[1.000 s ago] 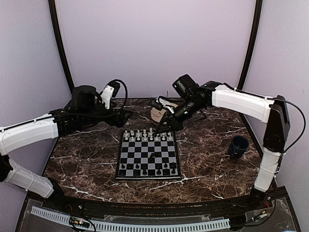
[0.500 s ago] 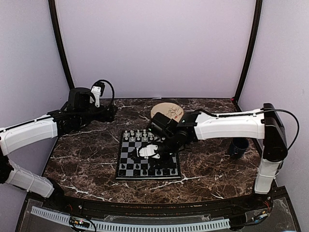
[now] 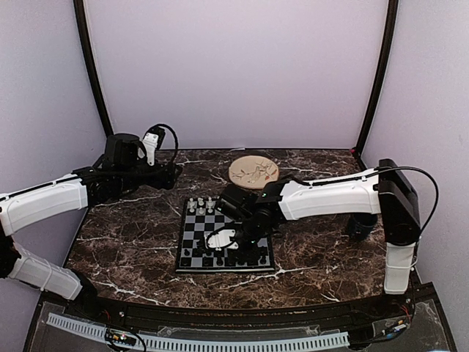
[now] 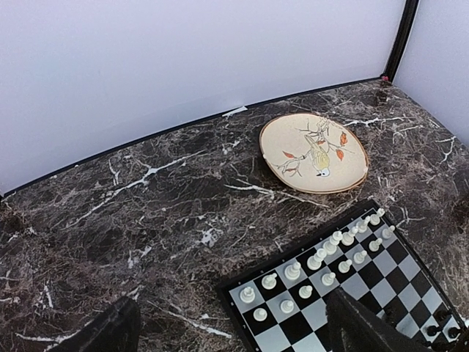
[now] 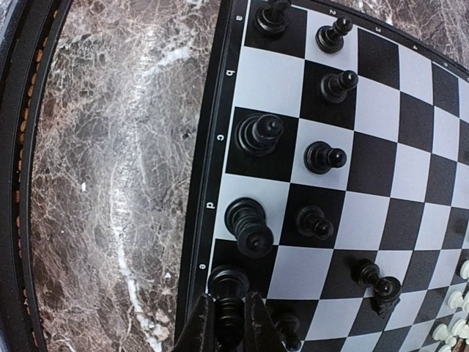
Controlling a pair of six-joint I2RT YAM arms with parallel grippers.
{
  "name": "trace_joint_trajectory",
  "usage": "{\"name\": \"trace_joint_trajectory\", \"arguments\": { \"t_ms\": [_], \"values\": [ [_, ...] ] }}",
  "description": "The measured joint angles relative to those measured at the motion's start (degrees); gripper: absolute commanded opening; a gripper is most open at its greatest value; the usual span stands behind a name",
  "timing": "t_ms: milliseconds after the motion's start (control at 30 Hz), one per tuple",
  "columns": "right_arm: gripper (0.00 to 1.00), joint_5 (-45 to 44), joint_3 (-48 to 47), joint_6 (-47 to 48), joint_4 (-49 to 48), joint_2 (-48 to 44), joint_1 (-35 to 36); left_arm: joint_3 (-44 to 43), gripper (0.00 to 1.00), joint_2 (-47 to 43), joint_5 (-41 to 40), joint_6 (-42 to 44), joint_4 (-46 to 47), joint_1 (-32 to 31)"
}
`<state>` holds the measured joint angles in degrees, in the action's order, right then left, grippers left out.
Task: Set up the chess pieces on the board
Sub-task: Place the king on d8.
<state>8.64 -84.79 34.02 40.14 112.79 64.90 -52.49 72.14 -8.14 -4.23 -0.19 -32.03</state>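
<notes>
While nipping a tall black plastic chess piece [image 5: 228, 284] between the right gripper's [image 5: 228, 312] near-closed fingers [image 5: 194, 331], judged the black-and-silver checkered board [image 5: 267, 81] mostly set, one square beyond them bare.

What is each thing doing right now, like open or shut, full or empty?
Left pincer: open, holding nothing.
Right pincer: shut on one black piece at the board's near edge.
Other black pieces: upright on the near rows.
White pieces: upright in two far rows.
Board: flat on the table, partly set.
Plate: empty.
</notes>
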Motion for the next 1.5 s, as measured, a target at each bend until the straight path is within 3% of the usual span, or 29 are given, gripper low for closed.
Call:
{"name": "trace_joint_trajectory", "arguments": {
  "t_ms": [367, 1067, 1267, 1500],
  "values": [
    [0.01, -0.9, -1.0, 0.0, 0.2, 1.2, 0.0, 0.0, 0.88, 0.0, 1.5, 0.8, -0.1, 0.0],
    [0.3, -2.0, -1.2, -2.0, 0.2, 1.4, 0.0, 0.0, 0.86, 0.5, 3.0, 1.1, -0.9, 0.0],
    [0.31, 0.6, -1.6, -3.0, 1.8, -3.9, -1.9, -1.8, 0.72, 2.8, 4.1, 1.3, -3.2, 0.0],
    [0.31, 4.2, 1.7, -4.1, -0.1, -15.8, -12.8, -5.1, 0.62, 7.4, 9.7, 2.1, -6.8, -0.1]
  ]
}}
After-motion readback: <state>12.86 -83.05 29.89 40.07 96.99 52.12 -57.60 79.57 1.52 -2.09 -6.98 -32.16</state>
